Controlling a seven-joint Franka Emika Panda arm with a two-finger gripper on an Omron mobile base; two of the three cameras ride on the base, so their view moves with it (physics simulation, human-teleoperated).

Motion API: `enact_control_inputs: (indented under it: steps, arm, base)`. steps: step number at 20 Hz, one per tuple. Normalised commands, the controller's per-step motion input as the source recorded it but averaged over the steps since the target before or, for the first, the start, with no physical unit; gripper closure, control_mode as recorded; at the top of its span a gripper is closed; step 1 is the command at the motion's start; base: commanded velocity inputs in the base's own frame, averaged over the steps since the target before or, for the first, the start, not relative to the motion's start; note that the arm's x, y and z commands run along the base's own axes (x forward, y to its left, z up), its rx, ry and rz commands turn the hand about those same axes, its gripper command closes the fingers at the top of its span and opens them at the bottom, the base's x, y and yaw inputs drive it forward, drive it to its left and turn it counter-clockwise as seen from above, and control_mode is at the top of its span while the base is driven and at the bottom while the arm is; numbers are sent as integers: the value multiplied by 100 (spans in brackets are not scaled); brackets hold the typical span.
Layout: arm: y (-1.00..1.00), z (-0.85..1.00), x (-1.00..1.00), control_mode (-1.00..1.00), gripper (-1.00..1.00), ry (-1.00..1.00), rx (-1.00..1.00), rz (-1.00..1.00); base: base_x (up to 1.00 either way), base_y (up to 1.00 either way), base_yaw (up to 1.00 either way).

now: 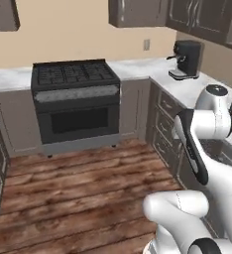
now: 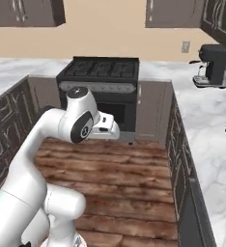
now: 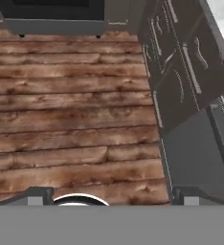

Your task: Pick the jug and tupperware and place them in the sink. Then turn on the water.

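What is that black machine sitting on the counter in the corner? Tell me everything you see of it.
It looks like a coffee machine: a black, boxy upright body with a rounded top, a silvery spout arm jutting from its front, and a grey base tray beneath. It stands upright on the white marble counter, right of the black stove, below dark wall cabinets. Nothing else touches it. The right base view shows it too.

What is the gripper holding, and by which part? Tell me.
Nothing. In the hand view the gripper is open, its fingertips spread wide with wood floor and a white curved rim between them.
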Motion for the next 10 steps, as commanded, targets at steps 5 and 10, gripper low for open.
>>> enact_control_inputs:
  steps: [5, 10]
  arm:
    - [0, 0, 0, 100, -100, 0, 0, 0]
    - [0, 0, 0, 100, -100, 0, 0, 0]
  base:
    - [49, 40, 80]
    - [45, 18, 63]
